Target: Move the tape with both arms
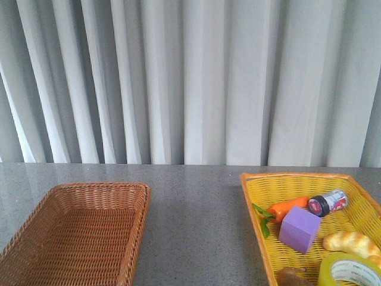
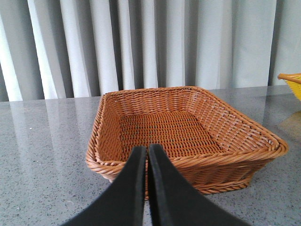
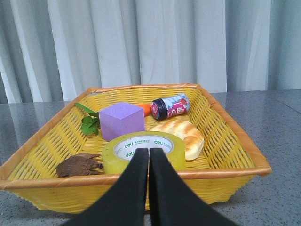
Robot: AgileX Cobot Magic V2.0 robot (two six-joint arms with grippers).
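The tape [image 3: 117, 155] is a yellow-green roll with a white printed core, lying flat at the near end of the yellow basket [image 3: 235, 141]; in the front view the tape [image 1: 348, 271] sits at the bottom right corner. My right gripper [image 3: 149, 151] is shut and empty, just outside the basket's near rim, pointing at the roll. My left gripper [image 2: 147, 149] is shut and empty too, in front of the near rim of the brown wicker basket [image 2: 244, 141]. Neither arm shows in the front view.
The brown wicker basket [image 1: 36, 238] stands empty at the left of the grey table. The yellow basket [image 1: 262, 196] also holds a purple cube [image 1: 300, 229], a carrot [image 1: 287, 208], a small jar [image 1: 328, 202], a bread roll [image 1: 350, 242] and a brown lump [image 3: 77, 165].
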